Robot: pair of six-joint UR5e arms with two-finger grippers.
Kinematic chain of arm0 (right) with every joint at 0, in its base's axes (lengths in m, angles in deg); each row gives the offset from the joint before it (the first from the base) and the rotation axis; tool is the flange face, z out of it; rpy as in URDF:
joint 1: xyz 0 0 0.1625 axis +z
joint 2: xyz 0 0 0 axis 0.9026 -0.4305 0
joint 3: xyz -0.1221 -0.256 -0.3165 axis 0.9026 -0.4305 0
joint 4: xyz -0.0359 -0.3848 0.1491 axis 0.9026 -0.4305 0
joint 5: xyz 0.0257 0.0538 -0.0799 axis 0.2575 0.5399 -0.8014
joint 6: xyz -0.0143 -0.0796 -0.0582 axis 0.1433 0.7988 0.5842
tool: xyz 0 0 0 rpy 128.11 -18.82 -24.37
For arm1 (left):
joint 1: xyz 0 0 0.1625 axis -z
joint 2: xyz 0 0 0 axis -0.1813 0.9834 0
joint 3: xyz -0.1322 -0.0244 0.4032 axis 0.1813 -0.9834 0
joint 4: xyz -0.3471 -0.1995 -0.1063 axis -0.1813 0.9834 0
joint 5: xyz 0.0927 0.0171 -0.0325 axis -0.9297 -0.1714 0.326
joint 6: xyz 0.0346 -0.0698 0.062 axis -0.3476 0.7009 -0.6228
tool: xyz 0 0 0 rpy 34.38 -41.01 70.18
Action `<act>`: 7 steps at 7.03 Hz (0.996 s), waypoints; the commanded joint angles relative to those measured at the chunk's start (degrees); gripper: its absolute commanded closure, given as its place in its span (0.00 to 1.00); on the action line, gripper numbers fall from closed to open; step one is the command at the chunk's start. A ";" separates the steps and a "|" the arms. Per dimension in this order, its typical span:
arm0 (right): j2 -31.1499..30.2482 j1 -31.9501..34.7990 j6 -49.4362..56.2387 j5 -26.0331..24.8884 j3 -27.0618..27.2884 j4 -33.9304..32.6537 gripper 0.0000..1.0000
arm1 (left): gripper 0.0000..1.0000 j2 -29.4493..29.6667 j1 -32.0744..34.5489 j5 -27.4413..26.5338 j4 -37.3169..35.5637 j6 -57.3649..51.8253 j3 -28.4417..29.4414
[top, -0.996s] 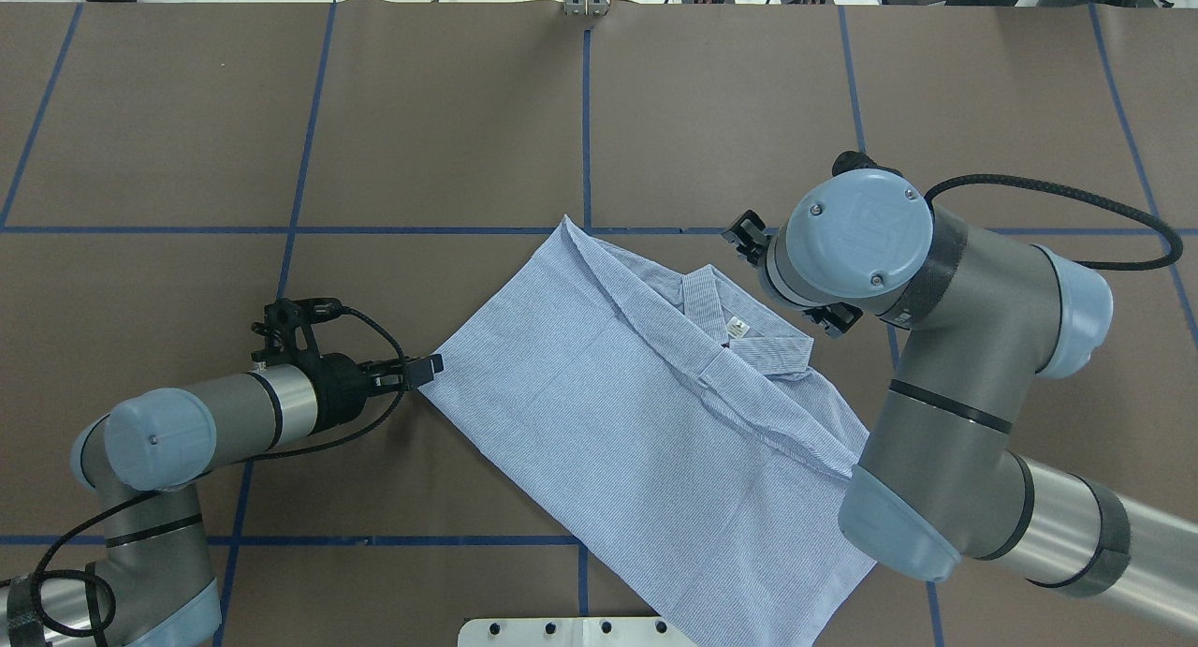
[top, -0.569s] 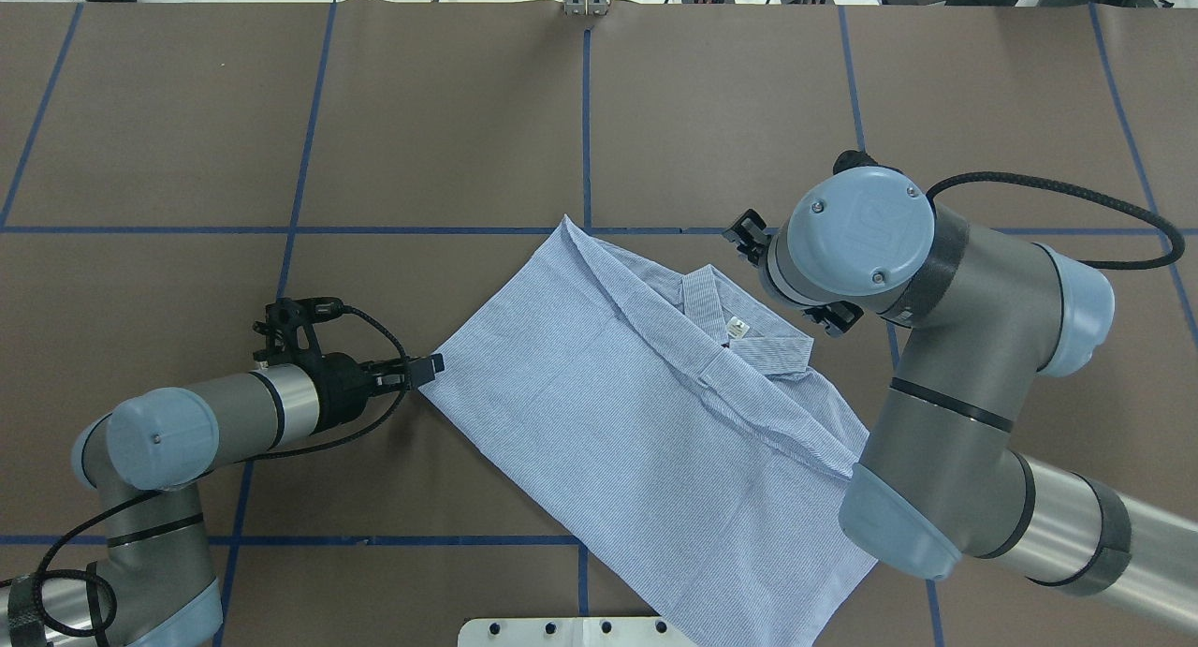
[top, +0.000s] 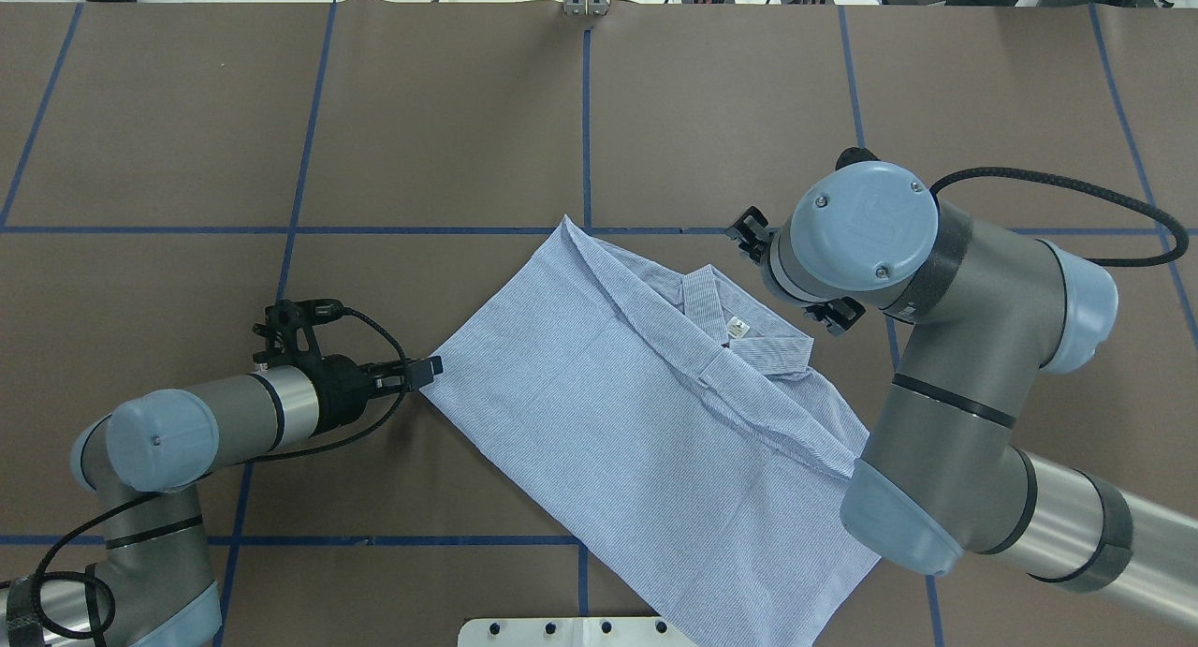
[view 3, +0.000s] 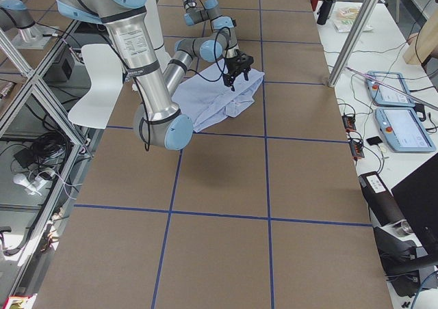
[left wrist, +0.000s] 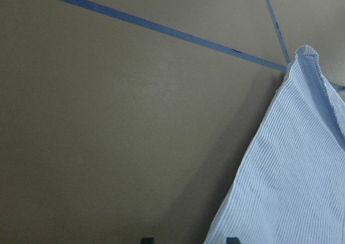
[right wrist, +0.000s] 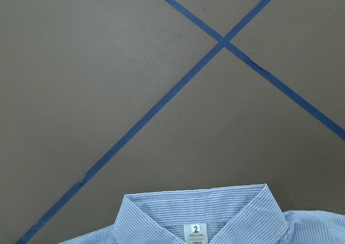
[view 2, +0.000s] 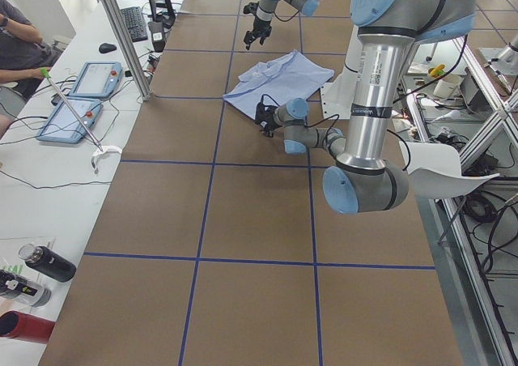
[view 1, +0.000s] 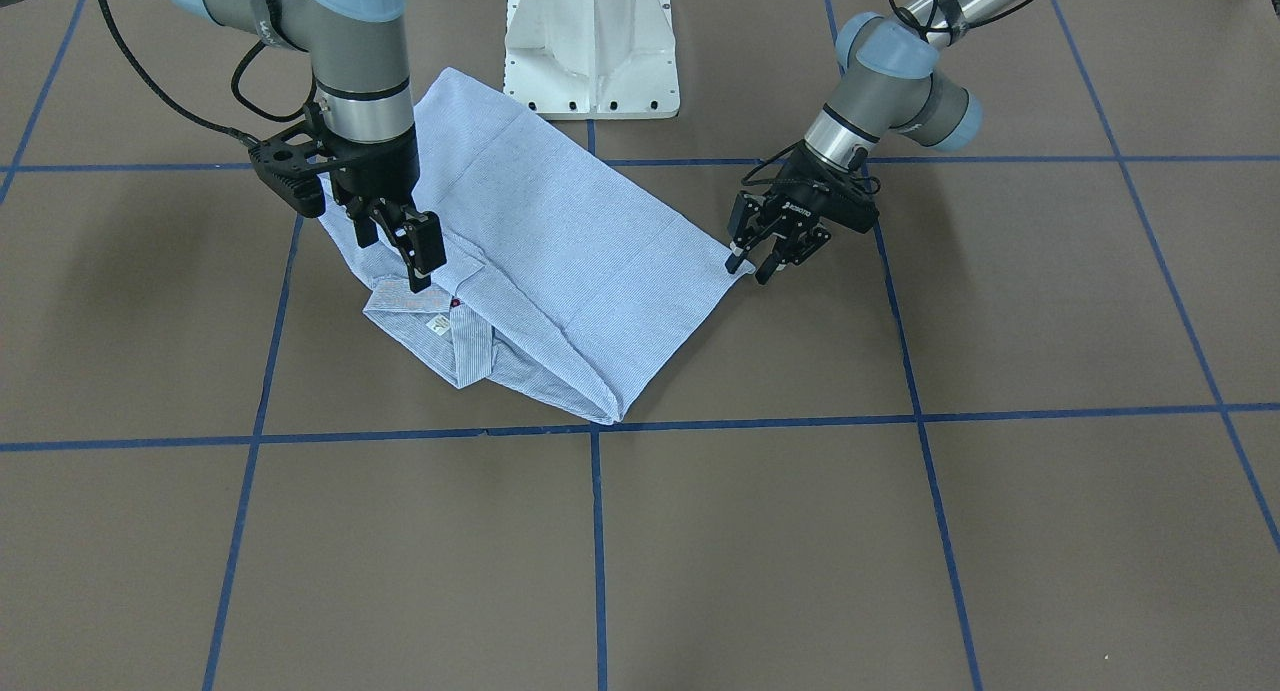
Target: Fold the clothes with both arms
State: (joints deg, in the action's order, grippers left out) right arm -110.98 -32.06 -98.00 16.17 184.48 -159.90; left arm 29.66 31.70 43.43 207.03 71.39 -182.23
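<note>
shirt (top: 618, 422) diagonal, collar (top: 707, 296) toward right arm (top: 955, 385) | left jaws apart | right jaws apart

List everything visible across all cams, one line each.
shirt: one, light blue-and-white striped, partly folded, flat mid-table, collar label facing up
table: one, brown top with blue tape grid
pedestal: one, white, at the table's robot-side edge
pendants: two, blue-grey, on the white side bench
bottles: at least two, dark, at the bench's near end
person: one, dark top, at the bench, partly in view
left arm: one, grey with light blue caps
left gripper: one, black, open, at the shirt's corner
right arm: one, grey with light blue caps
right gripper: one, black, open, over the collar
</note>
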 commanded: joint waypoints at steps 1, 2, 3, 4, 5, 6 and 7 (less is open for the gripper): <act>0.00 0.26 -0.01 0.45 -0.09 0.00 0.00 | 0.51 -0.05 -0.77 -0.08 -0.09 0.04 0.02; 0.00 0.26 -0.01 0.45 -0.18 0.00 0.00 | 0.61 -0.23 -0.86 -0.17 0.00 0.04 -0.06; 0.00 0.26 -0.01 0.45 -0.09 0.00 0.00 | 0.87 -0.41 -0.86 -0.26 0.00 0.22 -0.24; 0.00 0.26 -0.01 0.45 -0.18 0.00 0.00 | 1.00 -1.02 -0.86 -0.34 0.00 0.22 -0.50; 0.00 0.43 -0.01 0.45 -0.18 0.00 0.00 | 1.00 -1.46 -0.42 -0.35 0.00 0.13 -0.68; 0.00 0.43 -0.01 0.45 -0.18 0.00 0.00 | 1.00 -2.59 0.02 -0.08 0.00 -0.39 -1.20; 0.00 0.43 -0.01 0.45 -0.09 0.00 0.00 | 1.00 -2.60 1.59 0.09 -0.09 -2.66 -1.21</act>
State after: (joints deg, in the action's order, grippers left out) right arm -110.98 -31.66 -98.01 16.61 184.32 -159.90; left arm 27.53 31.91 43.30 207.01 70.61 -183.22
